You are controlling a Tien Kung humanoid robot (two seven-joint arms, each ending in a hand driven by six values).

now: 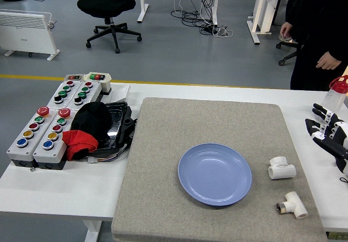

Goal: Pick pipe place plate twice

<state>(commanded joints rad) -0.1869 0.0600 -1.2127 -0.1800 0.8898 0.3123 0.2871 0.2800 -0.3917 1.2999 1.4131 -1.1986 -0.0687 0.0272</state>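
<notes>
A blue plate point(215, 174) lies on the grey mat point(163, 144), holding nothing. Two white T-shaped pipe fittings lie on the mat to its right: one point(281, 168) close to the plate's right rim, the other point(293, 204) nearer the front edge. My right hand point(328, 130) comes in from the right edge, fingers spread and empty, above the table to the right of the upper fitting and apart from it. My left hand is out of view.
Button control boxes point(49, 122) and a black and red cap point(87, 128) on a black tray sit at the left. A clear bottle with a red top point(337, 92) stands at the far right. A person point(318, 30) in black stands behind the table's right corner.
</notes>
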